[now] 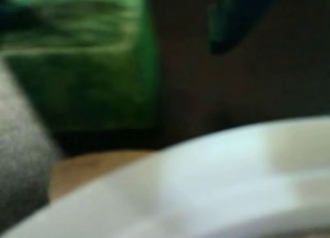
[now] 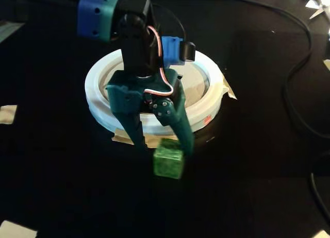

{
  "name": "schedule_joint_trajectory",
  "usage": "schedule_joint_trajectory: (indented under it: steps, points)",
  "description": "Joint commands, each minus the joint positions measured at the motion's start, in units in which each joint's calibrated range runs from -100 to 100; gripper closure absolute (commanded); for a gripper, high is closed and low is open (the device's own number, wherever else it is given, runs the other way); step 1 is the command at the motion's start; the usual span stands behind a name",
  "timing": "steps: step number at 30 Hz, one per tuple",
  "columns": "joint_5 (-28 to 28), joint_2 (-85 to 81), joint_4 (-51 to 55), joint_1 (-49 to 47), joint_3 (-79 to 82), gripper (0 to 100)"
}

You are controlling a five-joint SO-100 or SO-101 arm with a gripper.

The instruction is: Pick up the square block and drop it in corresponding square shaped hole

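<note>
dark green gripper (image 2: 164, 147), black wrist, blue servo housings, red and white wires

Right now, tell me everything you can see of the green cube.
The green cube is a small opaque green block with mottled faces, painted wood by its look. In the fixed view it sits slightly turned on the black table, just in front of the white ring. The gripper stands open over its back edge; contact cannot be told. The wrist view shows it blurred.

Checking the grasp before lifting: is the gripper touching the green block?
Cannot tell. In the fixed view the gripper straddles the green block; no clear contact or gap.
</note>
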Motion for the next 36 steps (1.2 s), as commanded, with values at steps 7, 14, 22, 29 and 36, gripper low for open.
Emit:
schedule_joint_trajectory:
  steps: [7,14,22,29,36]
  points:
    - [0.29,-2.07,0.62,0.73,-4.39,72]
    - [-0.05,-5.38,3.12,0.35,-4.39,73]
    - [-0.39,-20.52,14.36,-1.27,-4.3,73]
    - [-5.71,-26.16,19.88,-10.01,-4.02,73]
    - [-12.5,-25.89,19.88,-23.87,-3.39,73]
